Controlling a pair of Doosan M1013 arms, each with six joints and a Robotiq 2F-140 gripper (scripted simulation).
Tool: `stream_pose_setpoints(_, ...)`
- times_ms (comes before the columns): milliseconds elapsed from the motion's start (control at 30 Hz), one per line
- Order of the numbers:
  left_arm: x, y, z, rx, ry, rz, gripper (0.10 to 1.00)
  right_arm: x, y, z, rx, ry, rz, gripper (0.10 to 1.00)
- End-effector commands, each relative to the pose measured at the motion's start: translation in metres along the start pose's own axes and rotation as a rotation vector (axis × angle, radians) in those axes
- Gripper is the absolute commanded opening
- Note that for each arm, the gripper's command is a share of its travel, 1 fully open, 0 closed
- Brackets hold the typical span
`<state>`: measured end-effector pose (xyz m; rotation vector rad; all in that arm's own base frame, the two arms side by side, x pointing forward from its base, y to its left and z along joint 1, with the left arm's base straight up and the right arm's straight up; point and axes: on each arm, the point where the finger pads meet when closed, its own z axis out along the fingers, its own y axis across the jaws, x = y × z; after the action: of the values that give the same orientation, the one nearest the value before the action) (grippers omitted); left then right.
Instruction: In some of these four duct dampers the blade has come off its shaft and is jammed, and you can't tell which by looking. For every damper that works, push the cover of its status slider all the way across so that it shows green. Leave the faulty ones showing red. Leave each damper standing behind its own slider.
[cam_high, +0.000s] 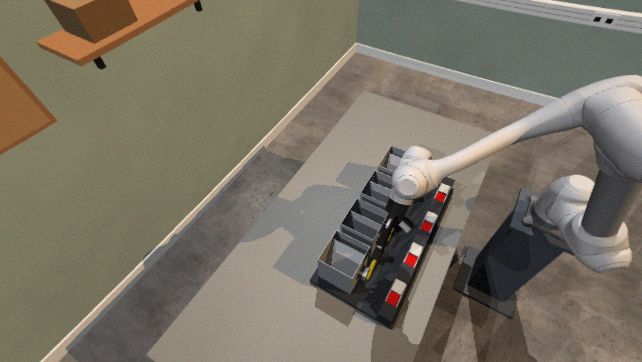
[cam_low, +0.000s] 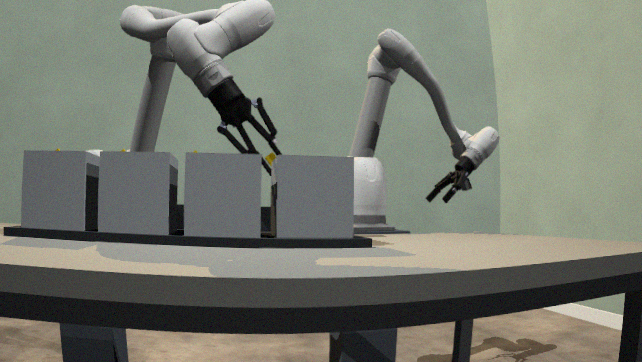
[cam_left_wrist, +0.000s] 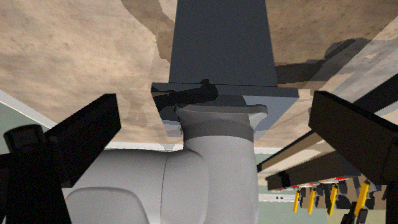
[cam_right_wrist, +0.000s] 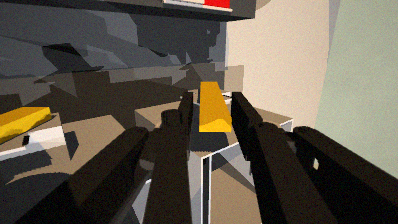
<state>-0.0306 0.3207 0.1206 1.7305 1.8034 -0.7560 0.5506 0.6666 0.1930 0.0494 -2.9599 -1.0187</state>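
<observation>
Top view: long black board (cam_high: 361, 299) (cam_low: 320, 242) (cam_right_wrist: 175, 45) runs beside the table's (cam_high: 225, 310) (cam_low: 350, 290) (cam_right_wrist: 280, 50) robot-side edge; four grey, open-topped, box-shaped dampers (cam_high: 336, 272) (cam_low: 315, 195) (cam_right_wrist: 230, 200) stand on its wall-side edge; four red-and-white rectangular status sliders (cam_high: 393, 298) (cam_left_wrist: 340, 178) (cam_right_wrist: 217, 4) line the opposite edge, one before each damper, all showing red; none marked as working. Right gripper (cam_high: 378, 259) (cam_low: 275, 163) (cam_right_wrist: 212, 100) parted a little around the end damper's yellow bar-shaped handle (cam_high: 371, 269) (cam_low: 270, 158) (cam_left_wrist: 365, 192) (cam_right_wrist: 215, 107), gripping nothing; narrow spread probably keeps the handle within reach for a turning test, or frees it after one; left gripper (cam_low: 437, 199) (cam_left_wrist: 217, 94) wide open, empty, off to the side, presumably leaving room.
</observation>
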Motion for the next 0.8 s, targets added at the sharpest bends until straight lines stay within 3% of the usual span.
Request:
stream_pose_setpoints(0, 0.000, 0.000, 0.000, 0.000, 0.001, 0.000, 1.000, 0.000, 0.001, -0.012, -0.001, -0.001, 0.000, 0.303)
stream_pose_setpoints(500, 0.000, 0.000, 0.000, 0.000, 0.001, 0.000, 1.000, 0.000, 0.001, -0.064, -0.001, -0.001, -0.001, 0.303)
stream_pose_setpoints(767, 0.000, 0.000, 0.000, 0.000, 0.001, 0.000, 1.000, 0.000, 0.001, -0.073, -0.001, -0.001, -0.001, 0.303)
